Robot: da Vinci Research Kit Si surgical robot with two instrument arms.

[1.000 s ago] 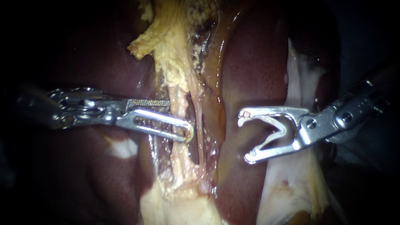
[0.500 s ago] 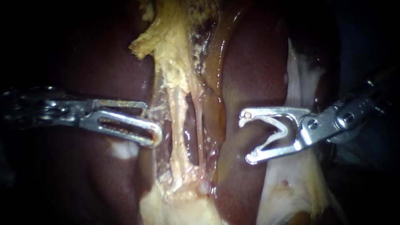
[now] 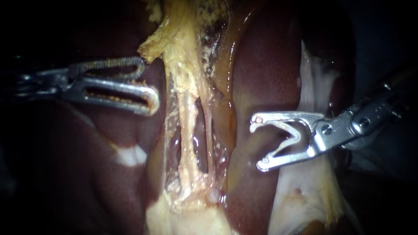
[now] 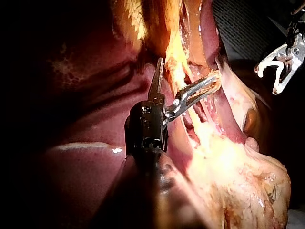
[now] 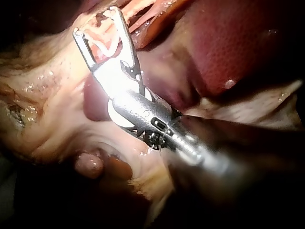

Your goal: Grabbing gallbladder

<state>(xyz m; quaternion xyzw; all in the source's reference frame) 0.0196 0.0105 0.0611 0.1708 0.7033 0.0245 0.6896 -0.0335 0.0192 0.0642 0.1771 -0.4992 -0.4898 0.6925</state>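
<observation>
**Steel jaws held apart, gallbladder [image 3: 187,217] ungripped**

The left tool [image 3: 147,82] is seen entering from the left, its two jaws spread with a clear gap and nothing clamped between them. Its tips are placed just beside a ragged yellow flap [image 3: 150,48] at the upper end of the stringy tissue [image 3: 188,126]. In the left wrist view one jaw appears laid against that tissue, while the other is pointed away from it. The right tool [image 3: 257,144] is shown well apart on the other side, its jaws likewise spread but holding an open white clip over the dark red liver [image 3: 270,65]. The gallbladder is found at the top of the endoscope view, a yellow mass from which the stringy tissue is drawn downward between the two tools. It is touched by neither.
</observation>
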